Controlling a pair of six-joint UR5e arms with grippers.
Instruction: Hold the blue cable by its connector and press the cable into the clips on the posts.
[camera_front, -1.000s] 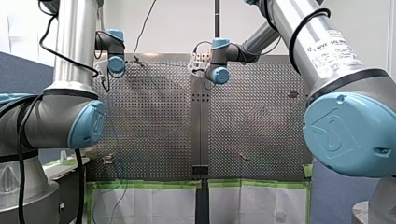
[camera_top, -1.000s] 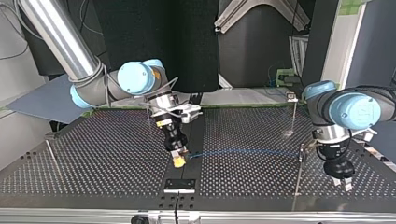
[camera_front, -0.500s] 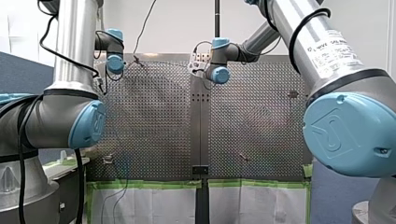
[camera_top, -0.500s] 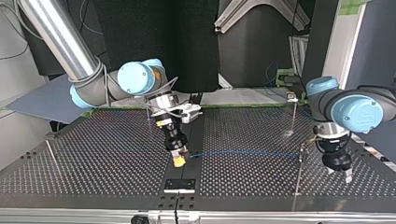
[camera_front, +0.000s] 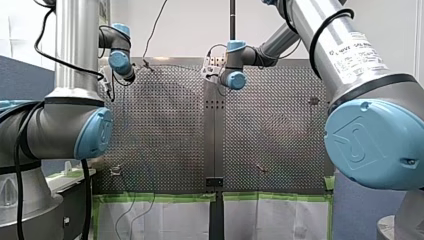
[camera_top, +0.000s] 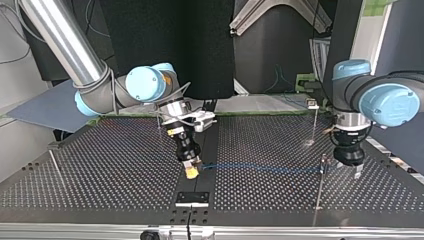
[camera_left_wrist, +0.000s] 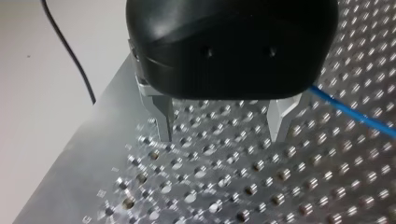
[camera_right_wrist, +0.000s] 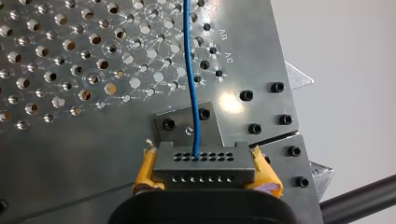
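Right gripper (camera_right_wrist: 204, 175): yellow pads clamped on the connector (camera_right_wrist: 204, 163), low over the table (camera_right_wrist: 70, 140). Left gripper (camera_left_wrist: 222, 133): fingers spread, empty, with the cable (camera_left_wrist: 355, 114) passing just beside one finger. Cable looks thin, light and floppy. My read: it only carries pull, so keep it taut when pressing. Connector is the rigid bit, so a side grip there is right. Right wrist view shows the grip and cable exit, but no posts. Top view shows the run from connector toward a post (camera_top: 323, 160) by the left gripper; clip seating too small to tell.
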